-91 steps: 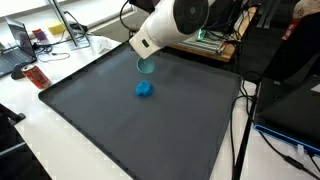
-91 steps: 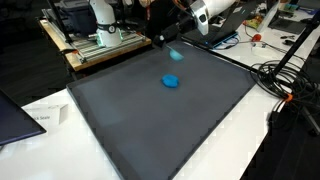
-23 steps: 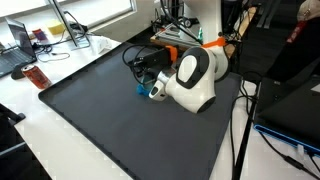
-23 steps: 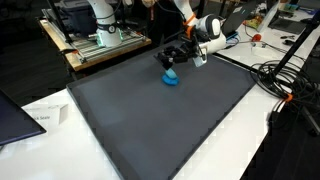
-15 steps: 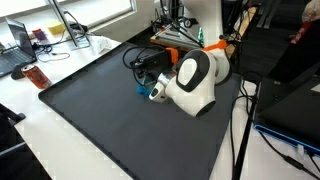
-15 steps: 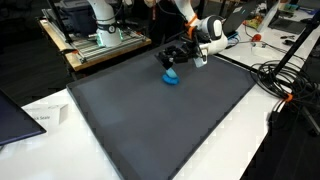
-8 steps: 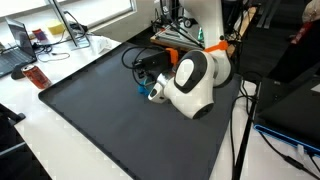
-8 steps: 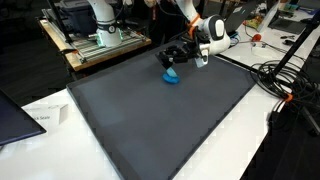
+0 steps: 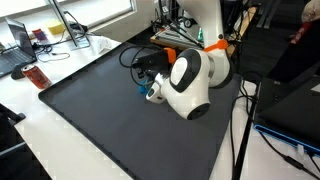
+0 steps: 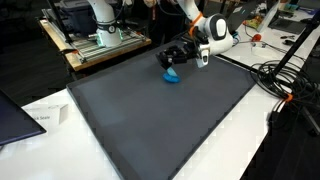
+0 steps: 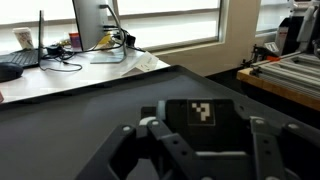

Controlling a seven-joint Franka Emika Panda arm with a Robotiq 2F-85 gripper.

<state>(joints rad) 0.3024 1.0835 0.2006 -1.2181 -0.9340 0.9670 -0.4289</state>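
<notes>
A rounded blue object point(image 9: 142, 89) point(image 10: 172, 79) lies on the dark mat point(image 9: 100, 125) point(image 10: 150, 130), towards its far side. My gripper point(image 9: 147, 82) point(image 10: 171, 67) is down low right over it, its black fingers partly open and a little above the object's top. A pale teal bit point(image 9: 153, 93) shows beside the fingers; whether it is pinched I cannot make out. The bulky white wrist point(image 9: 188, 82) hides the near side of the fingers. In the wrist view the gripper body point(image 11: 200, 140) with its square marker and the mat and desk beyond show; the blue object is hidden.
A red can point(image 9: 35, 77) and a laptop point(image 9: 18, 45) sit off the mat's edge. Cables point(image 10: 285, 80) trail beside the mat, paper point(image 10: 40, 118) lies at its far corner, and a metal rack point(image 10: 95, 40) stands behind. A monitor point(image 11: 88, 25) stands on the desk ahead.
Six seconds ago the gripper hung above the blue object with a teal thing in it; it has since come down to just above the object. In the last second only the wrist has shifted slightly.
</notes>
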